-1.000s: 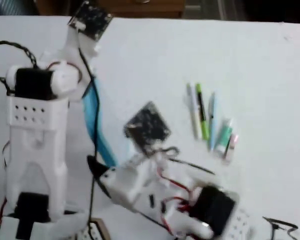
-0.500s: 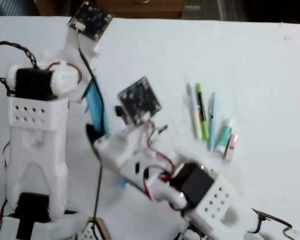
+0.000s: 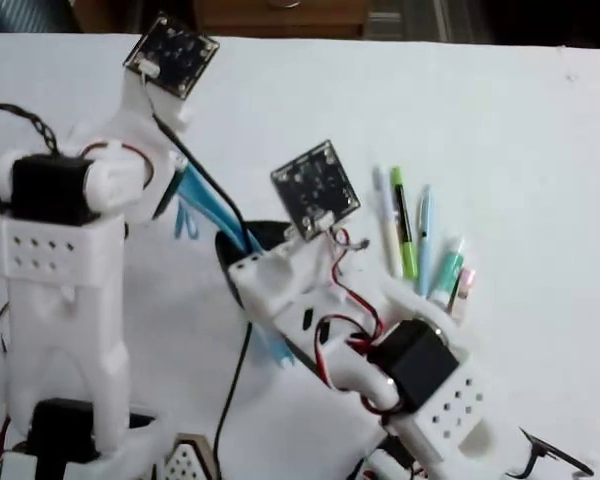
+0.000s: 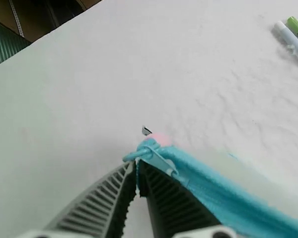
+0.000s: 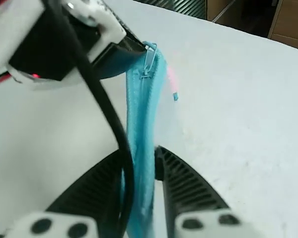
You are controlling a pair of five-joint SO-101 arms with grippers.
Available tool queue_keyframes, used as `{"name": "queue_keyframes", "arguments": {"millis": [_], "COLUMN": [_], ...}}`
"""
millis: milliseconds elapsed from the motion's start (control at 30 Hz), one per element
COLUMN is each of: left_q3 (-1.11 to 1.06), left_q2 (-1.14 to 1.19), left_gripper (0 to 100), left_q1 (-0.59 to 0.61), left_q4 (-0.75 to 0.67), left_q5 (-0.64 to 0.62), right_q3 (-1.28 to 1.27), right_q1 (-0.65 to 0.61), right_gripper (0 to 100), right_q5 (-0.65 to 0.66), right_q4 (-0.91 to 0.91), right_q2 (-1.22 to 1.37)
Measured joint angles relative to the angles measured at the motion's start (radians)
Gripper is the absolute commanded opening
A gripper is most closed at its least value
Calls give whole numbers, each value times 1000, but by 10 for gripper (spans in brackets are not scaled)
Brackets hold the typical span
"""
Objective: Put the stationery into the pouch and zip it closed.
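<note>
White tabletop [image 3: 520,110] runs under both arms. At the left, we see the left gripper [image 4: 137,171] with its fingers pressed together on one end of the light blue pouch [image 4: 218,196], right by the zipper pull [image 4: 156,159], so that end hangs clear of the table. Toward the middle, the pouch stretches as a narrow band to the right gripper [image 5: 141,151]. Its fingers sit one on each side of the fabric and appear to pinch it partway along its length. A black cable [image 5: 102,106] crosses close by that grip. Farther right, well apart from the pouch, the stationery [image 3: 420,240] lies in a loose row on the table: a white pen [image 3: 384,225], a green pen [image 3: 404,225], a pale blue pen [image 3: 423,240], a teal marker [image 3: 447,272] and a small pink piece [image 3: 464,290] at the end. We judge the task barely begun. The pouch is held up between the two arms, but we cannot tell how far its zip is open. None of the row is inside it, so loading everything and zipping it shut remain to be done.
</note>
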State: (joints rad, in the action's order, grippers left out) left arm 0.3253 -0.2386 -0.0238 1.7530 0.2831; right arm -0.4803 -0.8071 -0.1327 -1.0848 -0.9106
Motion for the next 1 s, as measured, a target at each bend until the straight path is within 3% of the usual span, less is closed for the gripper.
{"name": "queue_keyframes", "arguments": {"millis": [167, 433, 767, 1000], "left_q3": [-37, -40, -80, -436], "left_q2": [-133, -238, -247, -247], "left_gripper": [22, 22, 23, 23], "left_q1": [115, 436, 594, 623], "left_q4": [34, 32, 32, -37], "left_q5": [-3, 2, 2, 0], "right_q3": [2, 12, 49, 68], "right_q1": [0, 0, -2, -9], "right_gripper": [18, 18, 18, 18], "right_q5": [106, 169, 164, 60], "right_q4": [-66, -95, -95, 18], "right_q2": [-48, -112, -138, -132]}}
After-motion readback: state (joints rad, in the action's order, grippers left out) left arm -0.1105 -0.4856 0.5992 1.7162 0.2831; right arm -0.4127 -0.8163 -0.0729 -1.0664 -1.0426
